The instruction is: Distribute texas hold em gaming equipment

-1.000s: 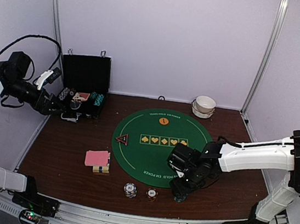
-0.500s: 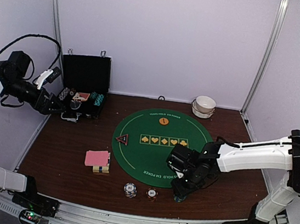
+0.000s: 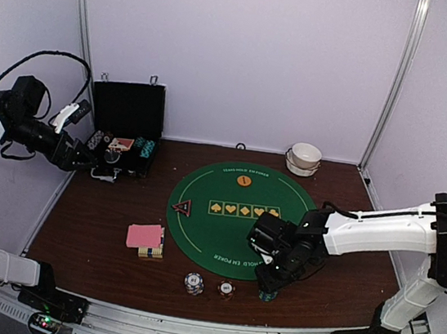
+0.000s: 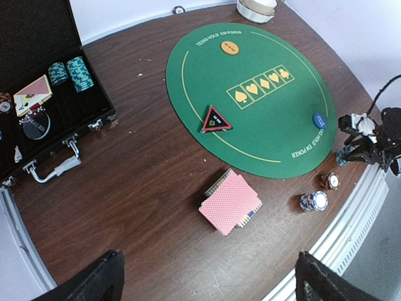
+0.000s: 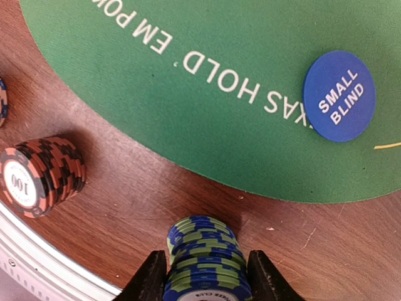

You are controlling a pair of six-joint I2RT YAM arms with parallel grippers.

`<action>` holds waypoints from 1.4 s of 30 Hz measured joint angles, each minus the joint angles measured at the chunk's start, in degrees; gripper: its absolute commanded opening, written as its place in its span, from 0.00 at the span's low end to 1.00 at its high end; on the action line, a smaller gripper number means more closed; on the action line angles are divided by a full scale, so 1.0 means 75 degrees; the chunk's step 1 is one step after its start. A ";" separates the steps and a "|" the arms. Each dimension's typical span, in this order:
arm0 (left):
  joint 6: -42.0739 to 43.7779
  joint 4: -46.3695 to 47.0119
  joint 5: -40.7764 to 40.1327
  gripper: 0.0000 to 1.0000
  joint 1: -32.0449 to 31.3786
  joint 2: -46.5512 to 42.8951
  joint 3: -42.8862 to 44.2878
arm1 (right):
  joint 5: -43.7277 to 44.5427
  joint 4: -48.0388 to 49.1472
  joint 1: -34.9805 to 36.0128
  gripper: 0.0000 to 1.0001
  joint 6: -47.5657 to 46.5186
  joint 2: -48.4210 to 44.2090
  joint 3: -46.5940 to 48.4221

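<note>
The right hand is clamped on a green-and-blue chip stack. The stack stands on the brown surface, just off the near edge of the green mat and close to the blue small-blind button. A red-and-black chip stack sits nearby. The left hand hangs with its fingers wide apart, over by the open black case.

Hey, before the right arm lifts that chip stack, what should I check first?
1. The green-and-blue chip stack sits between the fingers of the right gripper: ok.
2. Grip firm on it: cannot tell.
3. The red chip stack clear of the fingers: ok.
4. The small blind button apart, on the green mat: ok.
5. The left gripper open, away by the case: ok.
</note>
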 measured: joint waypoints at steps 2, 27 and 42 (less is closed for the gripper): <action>0.0003 -0.0006 0.0003 0.98 0.0000 0.0000 0.0000 | -0.0012 -0.0070 0.0000 0.23 -0.0006 0.0000 0.0105; 0.0122 -0.0058 0.0003 0.98 0.0000 0.0000 0.0000 | 0.0720 -0.1311 -0.2049 0.13 -0.0825 0.2798 0.6647; 0.0230 -0.0073 0.0125 0.98 0.0000 0.0009 0.0000 | 0.0915 -0.1501 -0.3474 0.13 -0.1040 0.6432 0.9856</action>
